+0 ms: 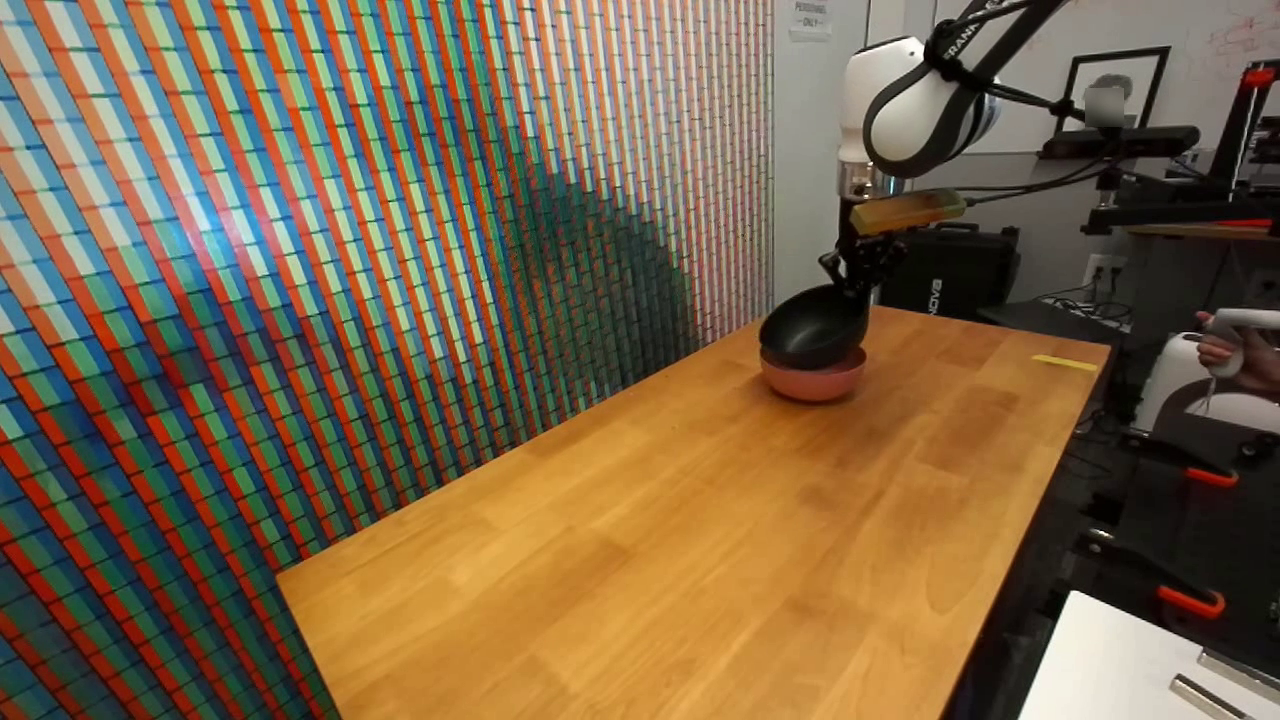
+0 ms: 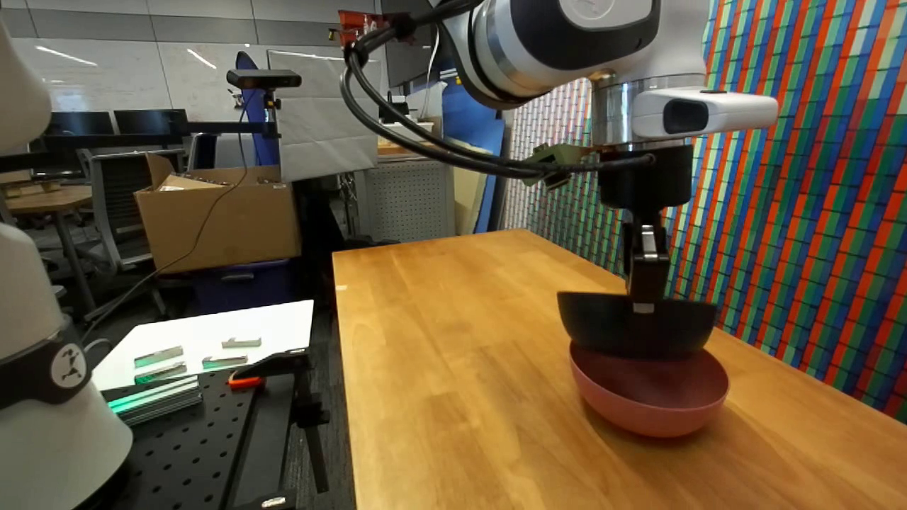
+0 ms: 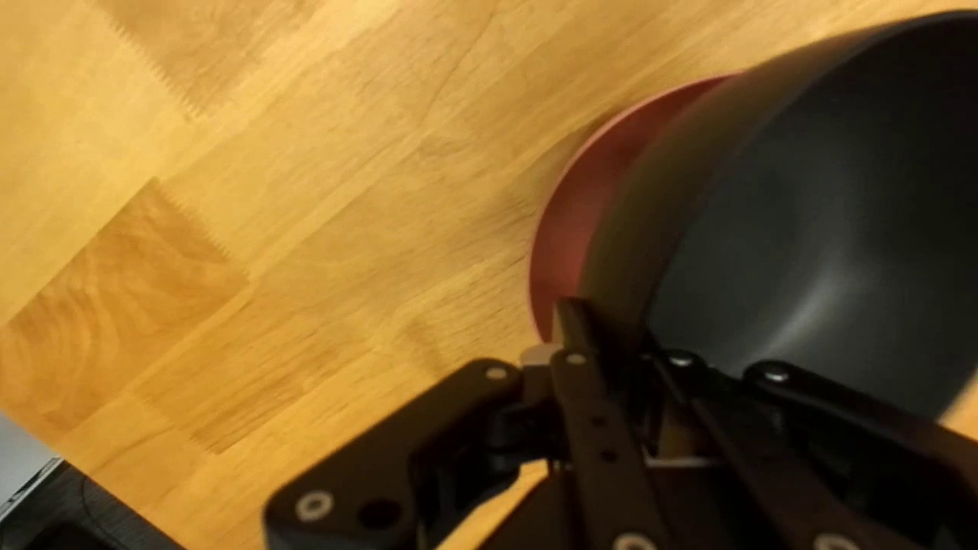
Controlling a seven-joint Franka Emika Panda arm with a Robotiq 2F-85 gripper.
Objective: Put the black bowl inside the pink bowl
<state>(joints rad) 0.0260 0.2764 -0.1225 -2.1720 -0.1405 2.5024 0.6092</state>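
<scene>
The glossy black bowl (image 1: 812, 330) hangs tilted from my gripper (image 1: 852, 285), directly over the pink bowl (image 1: 812, 384). My gripper is shut on the black bowl's rim; in an exterior view its fingers (image 2: 643, 306) cover part of the black bowl's side (image 2: 592, 322). The lower part of the black bowl overlaps the opening of the pink bowl (image 2: 652, 414); I cannot tell whether they touch. In the wrist view the gripper (image 3: 611, 332) pinches the wall of the black bowl (image 3: 825, 198), which hides most of the pink bowl (image 3: 565, 229) below. The pink bowl stands upright on the table.
The wooden table (image 1: 640, 560) runs along a colourful patterned wall (image 1: 300, 250), close to the bowls. A strip of yellow tape (image 1: 1064, 362) lies near a table corner. A white board (image 2: 283, 322) with metal pieces stands beside the table. A hand (image 1: 1218, 348) shows at the edge.
</scene>
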